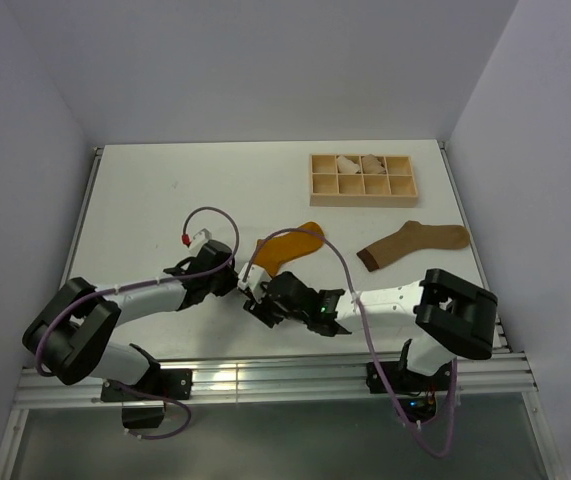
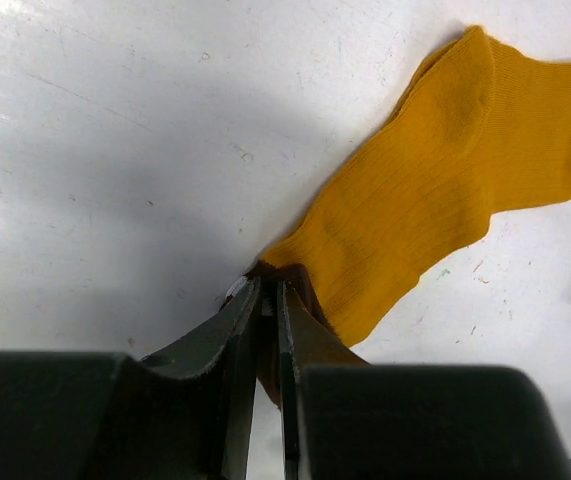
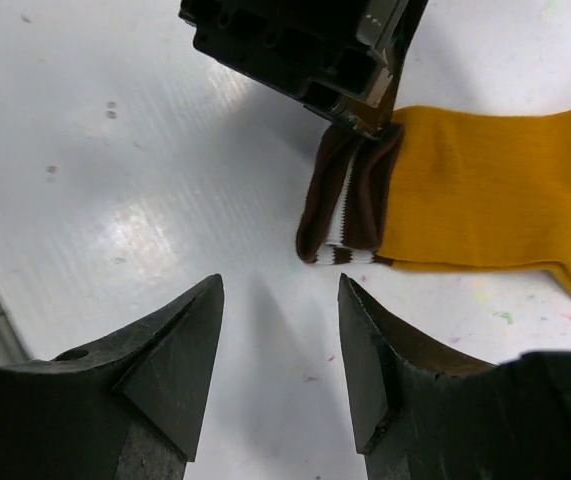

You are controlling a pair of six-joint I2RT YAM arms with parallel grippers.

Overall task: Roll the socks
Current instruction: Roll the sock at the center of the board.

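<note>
Roll not started, I'd say: left gripper pinches mustard sock at cuff; right gripper jaws apart, empty, near. Next: right takes cuff's free corner.

Open, empty right gripper over white table; just ahead, mustard sock lies flat, brown-white striped cuff caught at upper edge by left gripper

Wooden divided tray; pale rolled bundles inside
</note>
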